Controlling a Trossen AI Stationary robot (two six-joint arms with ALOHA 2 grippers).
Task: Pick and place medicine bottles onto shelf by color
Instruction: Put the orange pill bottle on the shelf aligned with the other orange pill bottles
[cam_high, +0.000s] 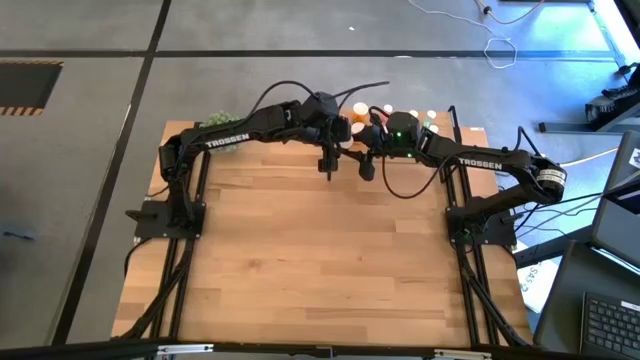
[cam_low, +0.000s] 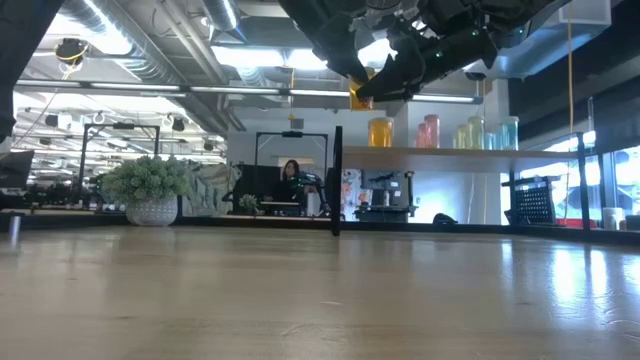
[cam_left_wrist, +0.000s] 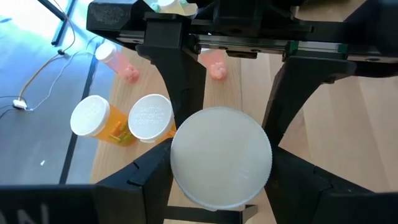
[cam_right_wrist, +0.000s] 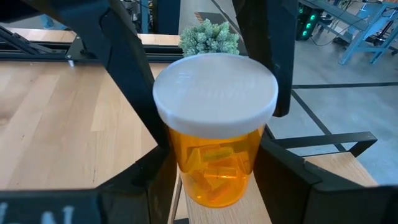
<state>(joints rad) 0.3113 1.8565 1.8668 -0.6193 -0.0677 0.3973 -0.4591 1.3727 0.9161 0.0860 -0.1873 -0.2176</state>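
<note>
Jaws of the left gripper (cam_left_wrist: 221, 163) are clamped on a round white plastic cap, one dark finger against each side, in the left wrist view. The cap is smooth, flat-topped and faintly embossed. The right gripper (cam_left_wrist: 231, 93) reaches in from the opposite side, its dark fingers flanking the same bottle. Beyond stand two orange translucent bottles with white caps (cam_left_wrist: 118, 121), touching each other on light wood. Farther on are two small pink bottles (cam_left_wrist: 127, 68).

In the right wrist view, the right gripper's jaws grasp the body of that large orange translucent plastic bottle (cam_right_wrist: 214, 158), and yellow-orange pieces show through its wall. The left gripper's fingers reach its white cap from the far side. A fuzzy green plant ball (cam_right_wrist: 208, 37) sits behind.

In the low view, the bottle hangs in the air between both grippers, well above the wooden counter (cam_low: 320, 290). It is just beside and a little higher than the light-wood shelf on thin black posts (cam_low: 540, 152). On the shelf stands a row of translucent bottles (cam_low: 440, 132): orange, pink, yellowish, greenish.

In the high view, both dark arms meet at the counter's far edge, with pale-capped bottles clustered behind them.
</note>
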